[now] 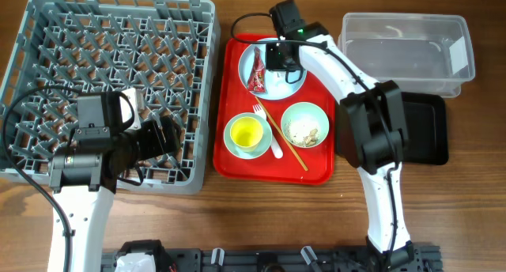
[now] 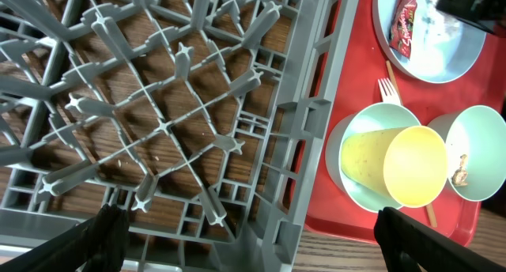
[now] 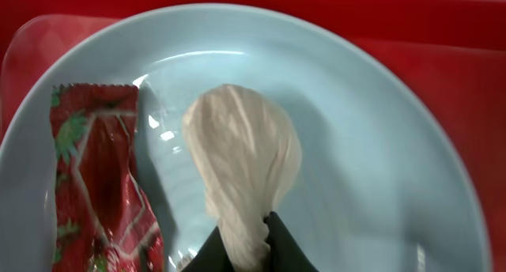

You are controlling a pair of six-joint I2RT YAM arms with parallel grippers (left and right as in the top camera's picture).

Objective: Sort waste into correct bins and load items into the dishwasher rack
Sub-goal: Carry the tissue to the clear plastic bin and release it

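The right tool [image 3: 241,252] is clamped on the lower end of a white crumpled scrap [image 3: 241,145], its dark fingertips [image 3: 286,248] pressed in on the twisted paper above a round pale plate [image 3: 379,145]. Whether the scrap rests on the plate or hangs clear of it cannot be told. Just to the scrap's left, a red snack wrapper [image 3: 99,185] lies flat on the plate.

Only the right wrist camera shows this grip. From overhead the arm's black head covers the scrap, leaving only the wrapper visible on the plate at the far end of a red tray [image 1: 237,157].

The left tool [image 2: 253,236] hangs with its fingers [image 2: 99,240] spread wide and nothing between them, over the near right part of a grey rack [image 1: 118,58]. Its camera looks through the rack's pegs to bare wood and catches a yellow cup [image 2: 411,165] sitting in a pale green bowl [image 2: 356,141].

Overhead, the rack fills the left side of the table [image 1: 261,217] up to the far left corner. On the red tray at the middle, a second bowl [image 1: 291,114] holds rice-like crumbs [image 1: 304,131]. A white fork [image 1: 267,130] and chopsticks [image 1: 286,141] lie between the two bowls. A clear tub [image 1: 407,47] sits at the far right corner, with a black tray [image 1: 423,130] just nearer along the right edge, partly behind the right arm. The table is brown wood with visible grain.
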